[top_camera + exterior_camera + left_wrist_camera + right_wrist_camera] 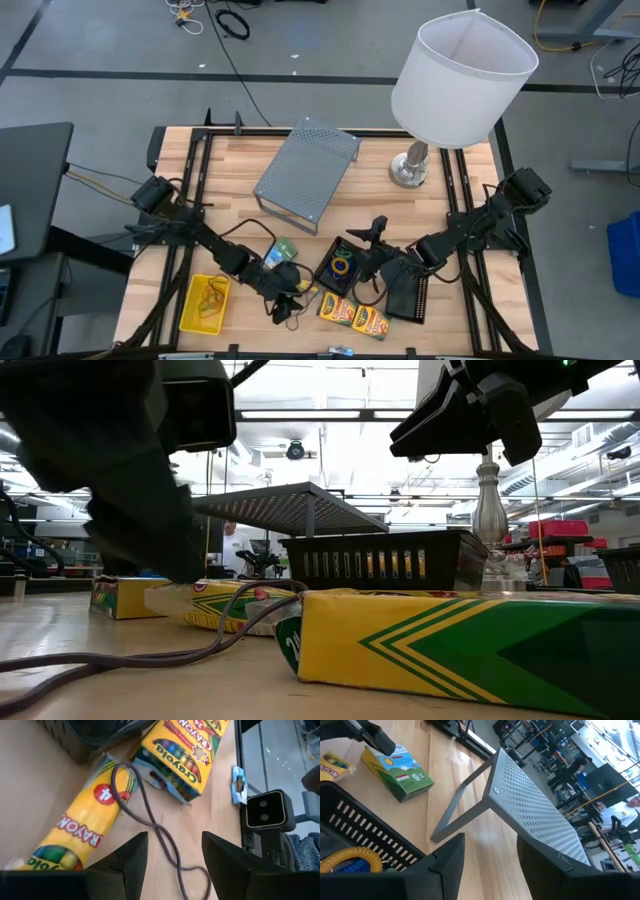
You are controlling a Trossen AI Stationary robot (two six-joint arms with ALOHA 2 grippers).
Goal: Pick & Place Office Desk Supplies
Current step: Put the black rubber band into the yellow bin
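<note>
The left gripper (172,852) was held low over the near middle of the bench (180,215), jaws spread and empty above a thin purple rubber-band loop (150,820) lying just beside the crayon boxes (352,315); the right gripper (490,852), jaws likewise spread and empty, hung over a black mesh tray (338,266). The loop was judged light, limp and apt to slip, best pinched across one strand, with little room left between the boxes and the near edge.

Three crayon boxes (355,316), two mesh trays (339,265), one yellow basket (188,317), one packet (283,250)
</note>
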